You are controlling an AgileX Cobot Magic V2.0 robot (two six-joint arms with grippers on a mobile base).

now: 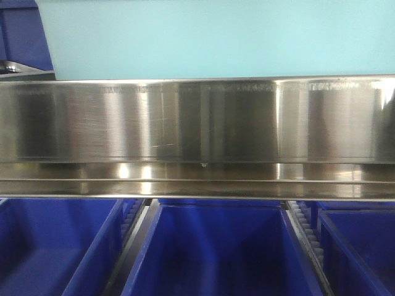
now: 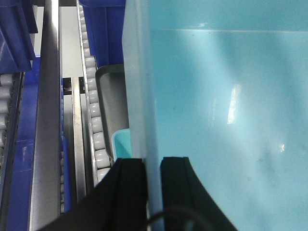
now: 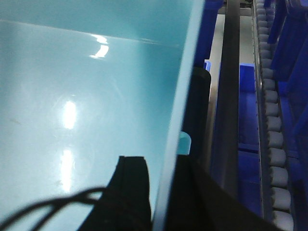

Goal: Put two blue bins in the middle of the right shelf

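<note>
A pale turquoise blue bin [image 1: 216, 37] fills the top of the front view, just above and behind the right shelf's wide shiny steel front rail [image 1: 197, 120]. My left gripper [image 2: 153, 164] is shut on the bin's left wall [image 2: 139, 96], one finger outside and one inside. On the other side, my right gripper [image 3: 161, 166] is shut on the right wall [image 3: 185, 86] in the same way. A second pale turquoise corner [image 2: 121, 143] peeks out below the held wall, and a similar tip [image 3: 184, 143] shows by the right wall.
Three dark royal-blue crates [image 1: 216, 246] [image 1: 55, 246] [image 1: 358, 246] sit side by side on the tier below the rail. Roller tracks [image 2: 94, 130] [image 3: 274, 139] and steel dividers run alongside the bin. More dark blue crates [image 2: 103, 29] stand beyond.
</note>
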